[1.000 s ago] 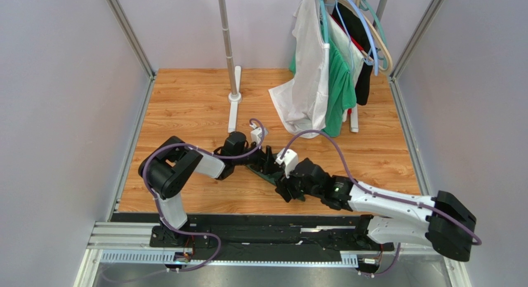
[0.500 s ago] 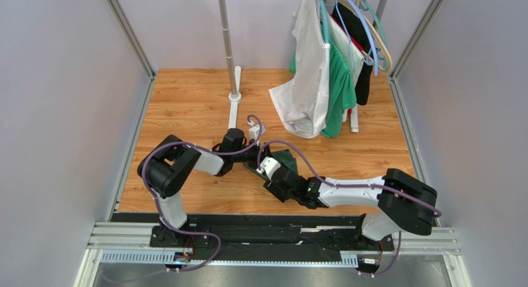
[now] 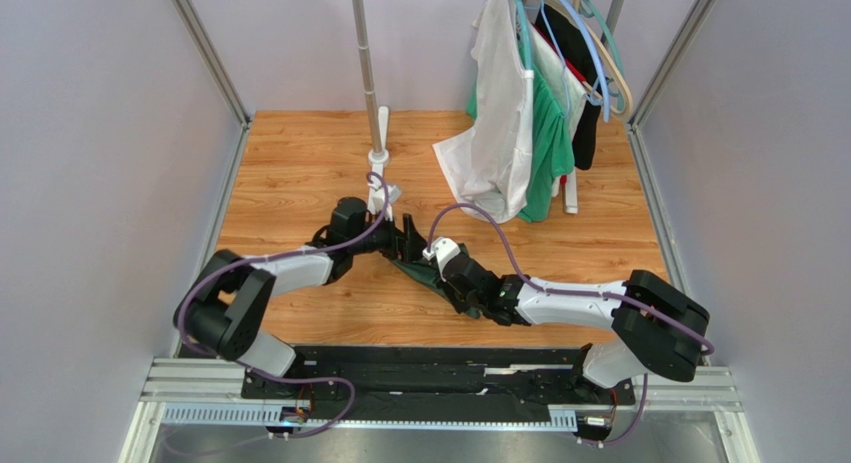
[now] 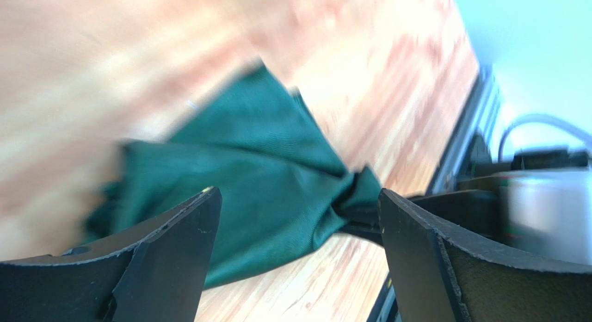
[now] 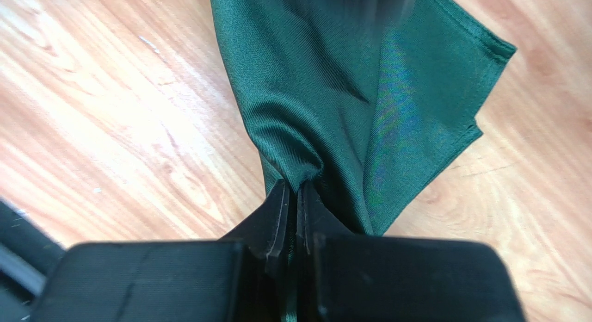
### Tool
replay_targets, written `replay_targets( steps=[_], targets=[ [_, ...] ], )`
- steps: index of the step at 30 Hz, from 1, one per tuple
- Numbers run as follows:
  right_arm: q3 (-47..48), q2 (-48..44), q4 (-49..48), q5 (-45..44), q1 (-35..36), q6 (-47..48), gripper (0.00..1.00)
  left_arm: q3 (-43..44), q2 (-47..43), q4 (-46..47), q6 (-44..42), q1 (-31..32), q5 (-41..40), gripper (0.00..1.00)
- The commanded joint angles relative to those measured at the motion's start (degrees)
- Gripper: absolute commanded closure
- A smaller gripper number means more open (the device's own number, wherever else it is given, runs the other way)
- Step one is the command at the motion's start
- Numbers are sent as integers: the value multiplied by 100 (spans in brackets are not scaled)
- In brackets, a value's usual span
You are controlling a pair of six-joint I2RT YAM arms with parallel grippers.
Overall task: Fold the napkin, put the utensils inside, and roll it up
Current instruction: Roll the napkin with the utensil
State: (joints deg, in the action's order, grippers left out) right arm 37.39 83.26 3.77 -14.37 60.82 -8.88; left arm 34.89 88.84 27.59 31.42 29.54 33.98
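The dark green napkin (image 3: 420, 274) lies bunched on the wooden table between the two arms. In the right wrist view the napkin (image 5: 361, 100) is pinched into a tight gather, and my right gripper (image 5: 293, 190) is shut on that fold. My right gripper (image 3: 447, 275) sits at the cloth's near-right end in the top view. My left gripper (image 3: 408, 241) hovers at the cloth's far-left end, open, with its jaws wide apart. In the left wrist view the napkin (image 4: 257, 176) spreads beyond my left gripper (image 4: 299, 204), untouched by the fingers (image 4: 174, 239). The utensils are out of view.
A metal stand pole (image 3: 368, 74) with its white base (image 3: 377, 189) rises behind the left gripper. White, bright green and black garments (image 3: 519, 114) hang on hangers at the back right. Grey walls enclose the table; a black rail (image 3: 429, 368) runs along the near edge.
The right gripper has gone from open to shut on the napkin's fold. The left arm has stretched out and moved back and left, its jaws opening a little wider. The cloth has been pinched into a gather.
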Motion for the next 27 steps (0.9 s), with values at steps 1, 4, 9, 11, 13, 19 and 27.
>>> replay_targets(
  steps=[1, 4, 9, 11, 13, 19, 27],
  targets=[
    [-267, -65, 318, 1242, -228, -578, 100, -44, -1104, -684, -171, -308, -672, 7],
    [-311, -135, 168, 1980, -526, -772, 100, 52, -1798, -1317, -460, -440, -1050, 5],
    [-355, -188, -87, 3001, -1079, -1053, 100, 0, -2396, -1758, -672, -467, -1209, 5],
    [-346, -162, -131, 3420, -1229, -1228, 100, -237, -2432, -1504, -628, -467, -1087, 5],
    [-416, -153, -333, 3764, -1484, -1404, 100, -430, -2380, -1424, -611, -467, -1069, 5],
    [-610, -21, -957, 4741, -2100, -1888, 100, -765, -2196, -661, -725, -467, -920, 5],
    [-601, 330, -1185, 5585, -2645, -2302, 100, -844, -1633, -79, -778, -467, -181, 9]
  ],
)
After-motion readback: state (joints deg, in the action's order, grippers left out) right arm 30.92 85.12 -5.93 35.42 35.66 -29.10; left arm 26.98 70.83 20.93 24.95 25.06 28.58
